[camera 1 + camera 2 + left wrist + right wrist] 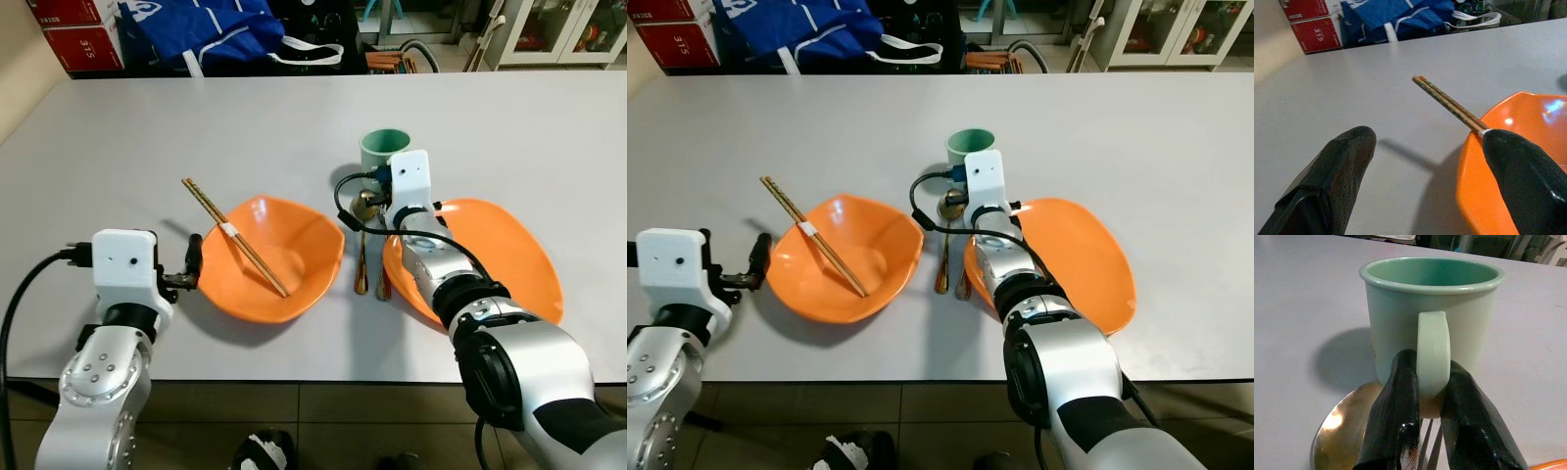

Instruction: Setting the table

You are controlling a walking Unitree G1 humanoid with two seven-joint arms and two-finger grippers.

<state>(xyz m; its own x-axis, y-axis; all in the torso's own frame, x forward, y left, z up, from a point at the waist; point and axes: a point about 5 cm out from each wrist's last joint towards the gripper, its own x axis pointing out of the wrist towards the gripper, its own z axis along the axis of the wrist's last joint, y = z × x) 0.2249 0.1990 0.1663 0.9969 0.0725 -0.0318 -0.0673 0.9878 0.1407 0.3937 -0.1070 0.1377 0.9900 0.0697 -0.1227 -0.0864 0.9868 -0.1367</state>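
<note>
A mint green mug [383,149] stands upright on the white table [196,127]. My right gripper [1431,396] is shut on the mug's handle [1433,352], one finger on each side. Below the mug lie a gold spoon [362,211] and a fork [1430,453], between an orange bowl [294,284] and an orange plate [509,245]. A pair of chopsticks [233,235] rests slanted in the bowl, its top end sticking out over the table. My left gripper [1425,161] is open at the bowl's left rim, one finger beside the rim, one over the table.
A blue bag [206,29] and red boxes [78,29] sit beyond the table's far edge, with cabinets [558,29] at the back right. The table's near edge runs just below the bowl and plate.
</note>
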